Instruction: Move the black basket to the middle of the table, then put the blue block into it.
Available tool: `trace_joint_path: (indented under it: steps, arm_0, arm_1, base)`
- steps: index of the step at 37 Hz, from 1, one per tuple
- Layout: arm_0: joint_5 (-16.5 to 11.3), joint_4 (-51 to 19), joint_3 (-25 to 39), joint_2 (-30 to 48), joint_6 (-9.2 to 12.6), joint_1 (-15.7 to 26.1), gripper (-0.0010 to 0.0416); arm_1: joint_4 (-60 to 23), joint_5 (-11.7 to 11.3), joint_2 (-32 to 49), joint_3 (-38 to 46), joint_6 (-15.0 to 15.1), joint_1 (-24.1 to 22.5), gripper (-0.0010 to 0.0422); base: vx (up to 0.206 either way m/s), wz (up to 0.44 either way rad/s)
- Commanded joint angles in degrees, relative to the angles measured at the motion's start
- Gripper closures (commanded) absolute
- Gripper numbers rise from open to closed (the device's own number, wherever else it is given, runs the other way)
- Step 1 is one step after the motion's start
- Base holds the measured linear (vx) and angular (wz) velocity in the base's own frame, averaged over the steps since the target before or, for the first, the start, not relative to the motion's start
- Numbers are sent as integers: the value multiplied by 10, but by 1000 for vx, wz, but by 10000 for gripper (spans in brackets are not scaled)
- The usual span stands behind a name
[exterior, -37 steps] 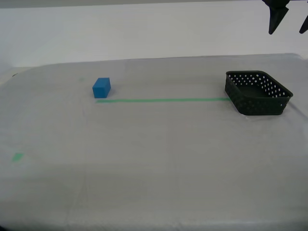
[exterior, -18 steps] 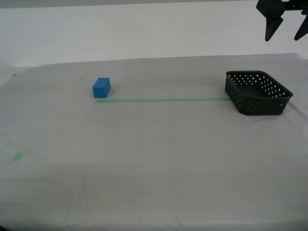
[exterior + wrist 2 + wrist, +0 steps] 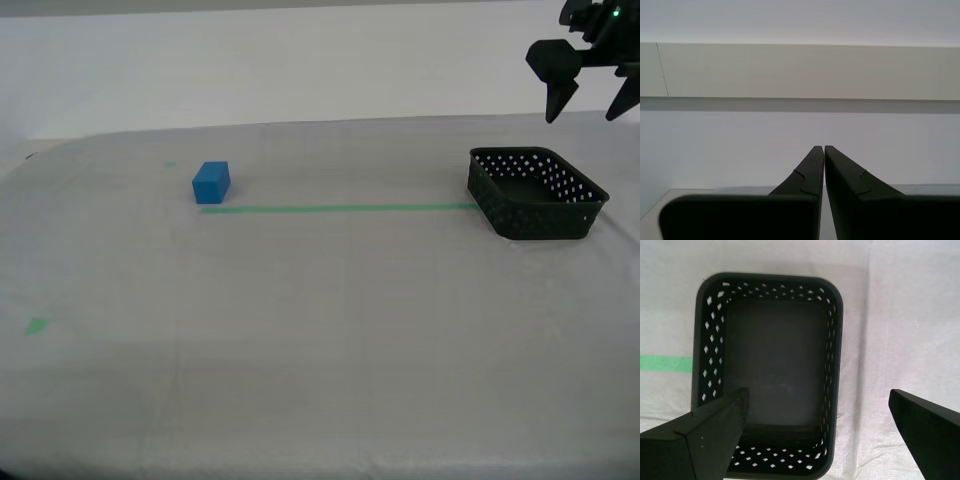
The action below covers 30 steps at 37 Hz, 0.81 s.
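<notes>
The black basket point(image 3: 536, 192) stands empty on the table point(image 3: 330, 330) at the exterior view's right, at the end of the green tape line point(image 3: 340, 208). My first gripper point(image 3: 585, 108) hangs open in the air above it, apart from it. In the first wrist view the basket point(image 3: 771, 340) lies off to the left of the middle of that gripper's spread jaws. The blue block point(image 3: 211, 182) rests on the cloth toward the exterior view's left, just behind the tape line's other end. My second gripper point(image 3: 824, 148) is shut on nothing, faces a pale wall, and does not show in the exterior view.
A small green mark point(image 3: 37, 325) lies on the cloth near the exterior view's left edge. The tape line point(image 3: 665, 363) runs up to the basket's side. A white wall rises behind the table's far edge.
My first gripper has come down from the exterior view's top edge and drifted a little to that view's left, above the basket. Basket and block have not moved.
</notes>
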Motion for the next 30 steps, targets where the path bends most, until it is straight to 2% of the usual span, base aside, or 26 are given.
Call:
trace_joint_path:
  steps: [1,11,17,30]
  arm_0:
    - [2,18,-17,1,4,0,17]
    - [2,39,-45,0,12,-2,17]
    - [2,39,-47,1,26,-2,16]
    - [2,35,-47,0,26,-2,17]
  arm_1:
    - [3,0,0,0,1,0,412]
    - [3,0,0,0,1,0,412]
    - [3,0,0,0,1,0,412]
    - [3,0,0,0,1,0,412]
  base:
    - [0,0]
    - [0,0]
    - [0,0]
    - [0,0]
